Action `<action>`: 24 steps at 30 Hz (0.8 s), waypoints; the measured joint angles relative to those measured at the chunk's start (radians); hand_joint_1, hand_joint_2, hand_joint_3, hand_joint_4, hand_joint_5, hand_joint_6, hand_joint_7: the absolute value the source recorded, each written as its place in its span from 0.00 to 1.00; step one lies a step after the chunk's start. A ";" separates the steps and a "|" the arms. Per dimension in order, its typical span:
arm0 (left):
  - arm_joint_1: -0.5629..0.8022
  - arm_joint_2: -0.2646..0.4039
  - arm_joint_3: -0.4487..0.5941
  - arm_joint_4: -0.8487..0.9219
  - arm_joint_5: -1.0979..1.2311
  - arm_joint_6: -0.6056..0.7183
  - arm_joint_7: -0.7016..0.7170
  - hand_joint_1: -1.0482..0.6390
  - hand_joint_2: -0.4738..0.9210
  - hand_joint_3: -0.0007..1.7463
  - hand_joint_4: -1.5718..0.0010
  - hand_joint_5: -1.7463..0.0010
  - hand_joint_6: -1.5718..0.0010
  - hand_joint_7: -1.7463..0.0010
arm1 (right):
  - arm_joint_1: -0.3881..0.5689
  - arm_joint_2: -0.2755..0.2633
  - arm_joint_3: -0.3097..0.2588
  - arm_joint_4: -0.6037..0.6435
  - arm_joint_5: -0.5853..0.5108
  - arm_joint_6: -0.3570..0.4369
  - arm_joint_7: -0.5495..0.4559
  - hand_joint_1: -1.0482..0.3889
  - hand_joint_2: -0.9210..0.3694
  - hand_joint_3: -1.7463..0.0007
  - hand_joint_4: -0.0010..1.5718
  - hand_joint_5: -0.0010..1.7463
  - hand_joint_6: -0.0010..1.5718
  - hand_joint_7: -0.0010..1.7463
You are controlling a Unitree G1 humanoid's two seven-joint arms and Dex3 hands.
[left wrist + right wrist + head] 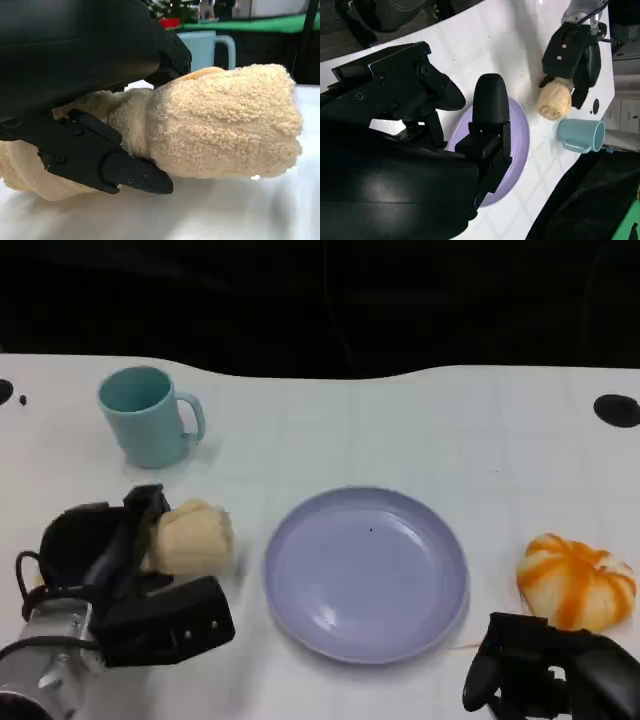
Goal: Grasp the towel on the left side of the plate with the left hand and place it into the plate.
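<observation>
Cream towel (192, 538) gripped by left hand (130, 570), fingers closed round it, on table left of plate (366, 574).

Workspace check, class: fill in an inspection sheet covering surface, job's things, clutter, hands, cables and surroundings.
Surface: white table, faint grid lines.
Job's things: rolled cream terry towel on the table left of the empty round lilac plate.
Clutter: teal ceramic mug upright; orange-and-white striped pumpkin-shaped item right of plate.
Hands: left hand grips towel; right hand holds nothing.
Cables: black cable at left forearm.
Surroundings: dark beyond table.
</observation>
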 measured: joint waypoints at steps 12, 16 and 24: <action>0.015 0.030 0.059 -0.306 -0.039 0.040 -0.127 0.51 0.71 0.54 0.43 0.00 0.58 0.00 | -0.003 0.000 0.004 0.023 -0.007 -0.020 0.003 0.69 0.22 0.41 0.46 1.00 0.41 0.84; 0.015 0.019 0.062 -0.395 -0.039 0.052 -0.156 0.52 0.71 0.55 0.42 0.00 0.57 0.00 | -0.003 0.000 0.005 0.026 -0.015 -0.020 0.003 0.69 0.22 0.41 0.45 1.00 0.40 0.83; 0.016 -0.040 0.040 -0.559 -0.033 0.073 -0.259 0.49 0.70 0.54 0.41 0.00 0.58 0.00 | 0.005 0.003 0.005 0.019 -0.013 -0.021 0.009 0.70 0.22 0.40 0.46 1.00 0.41 0.84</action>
